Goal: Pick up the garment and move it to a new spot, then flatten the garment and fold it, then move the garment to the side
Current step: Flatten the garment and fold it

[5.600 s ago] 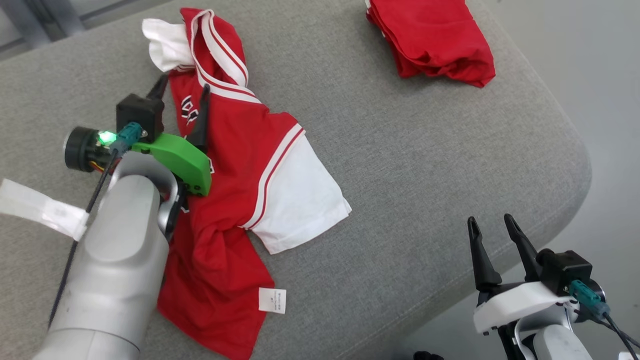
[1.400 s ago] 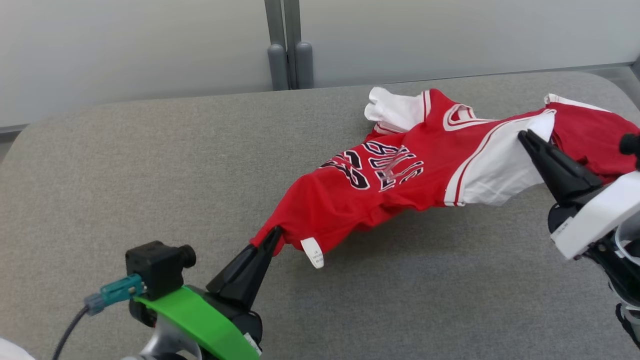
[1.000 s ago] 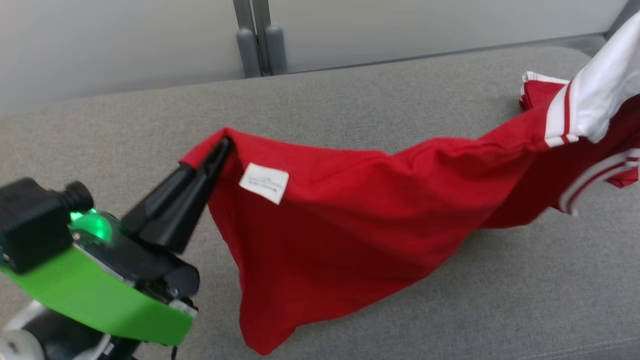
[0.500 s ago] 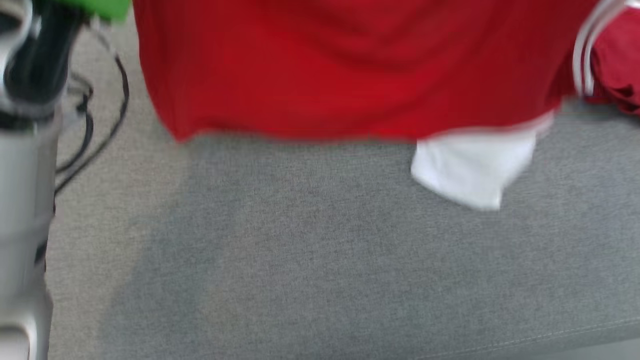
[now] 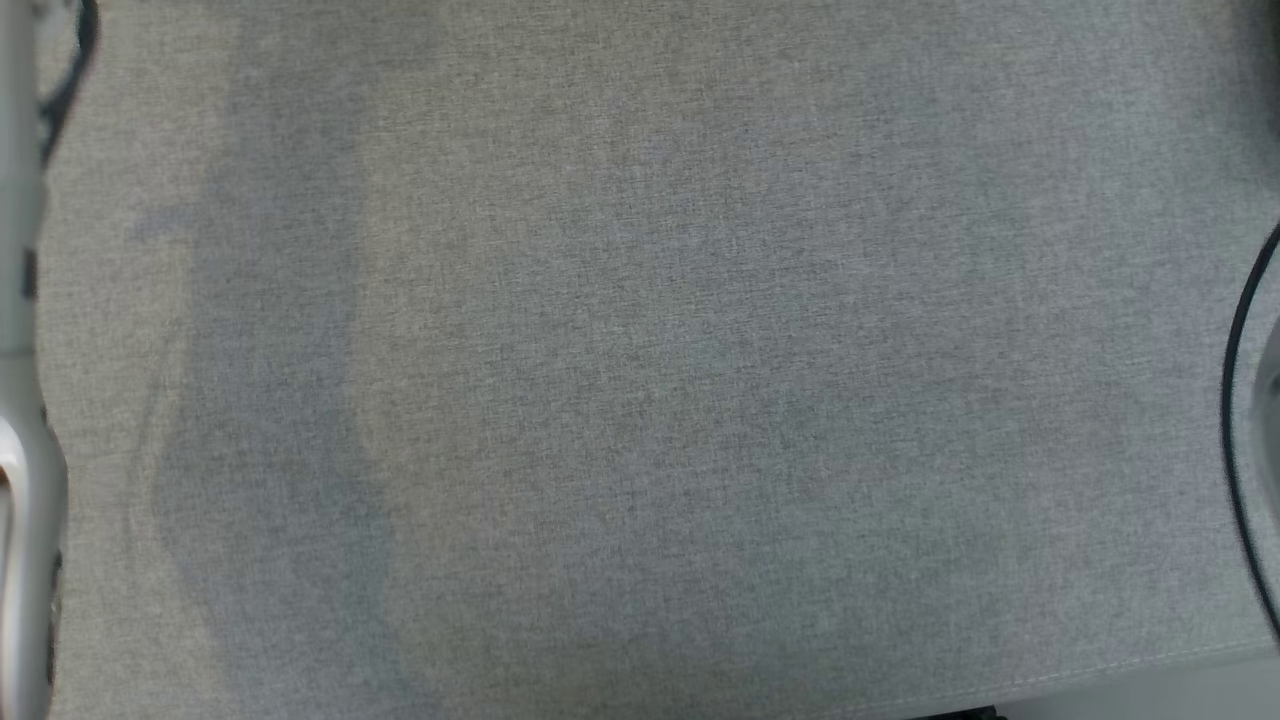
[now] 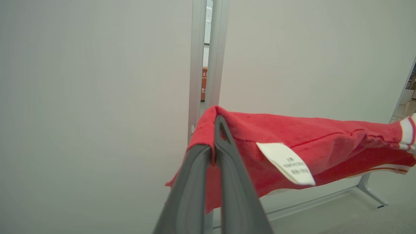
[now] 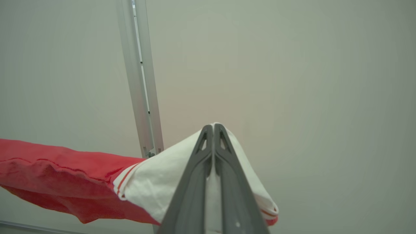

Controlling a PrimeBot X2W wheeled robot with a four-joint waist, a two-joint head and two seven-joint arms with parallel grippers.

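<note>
The garment (image 6: 308,133) has risen clear of the grey desk (image 5: 640,360) it trailed over a moment ago. The left end effector (image 6: 217,122) is clamped tight on its red corner (image 6: 204,130) (by the label (image 6: 286,162)), the right end effector (image 7: 213,127) on its white sleeve (image 7: 162,182). Setting it down elsewhere likely comes next.

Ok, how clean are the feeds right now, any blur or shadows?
Head view: grey cushion softly lit, a faint shadow band down its left, cable at right slightly smeared. Left wrist view: garment and label sharp, no glare. Right wrist view: white sleeve crisp, flat light.
</note>
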